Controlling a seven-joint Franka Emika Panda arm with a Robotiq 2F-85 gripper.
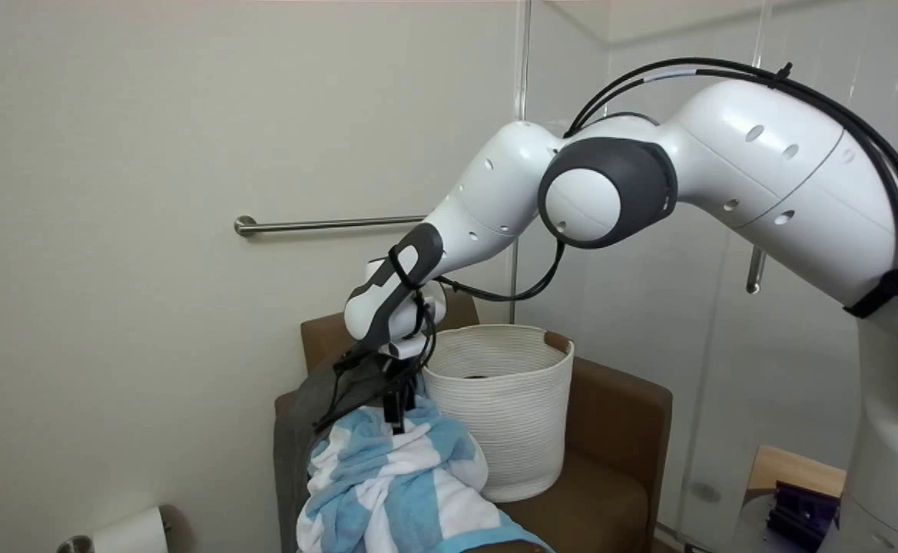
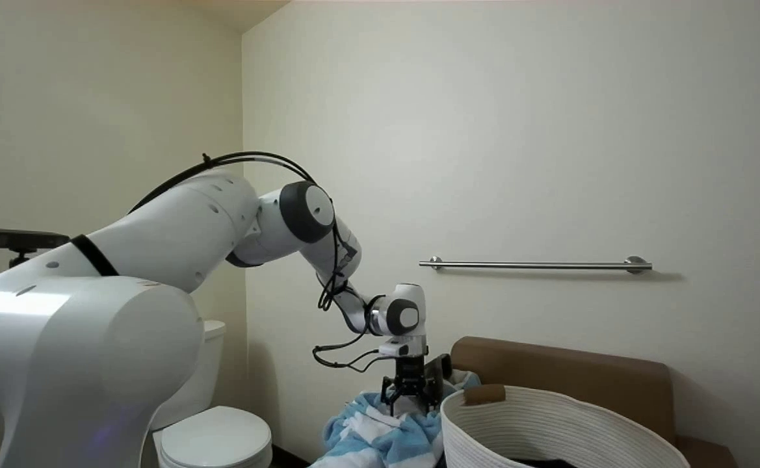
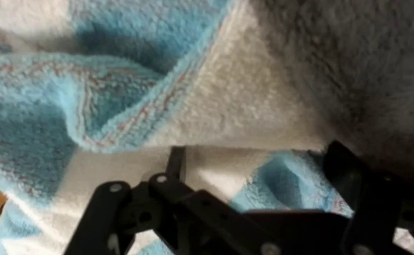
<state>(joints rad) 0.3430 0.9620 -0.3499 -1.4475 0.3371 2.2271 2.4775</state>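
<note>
The tool (image 2: 410, 410) is set, jaws spread and nothing pinched, among the folds of a towel (image 1: 406, 491), heaped on the chair (image 1: 621, 415) left of the basket (image 1: 510, 430) in both exterior views. A slipped grip could be caused by too shallow a pinch. The towel is stretched far to near, blue hem (image 1: 487, 532) at near right; its true long axis is hidden by crumpling.

No words or numbers are showing legibly — in any view. No readable label is appearing.
</note>
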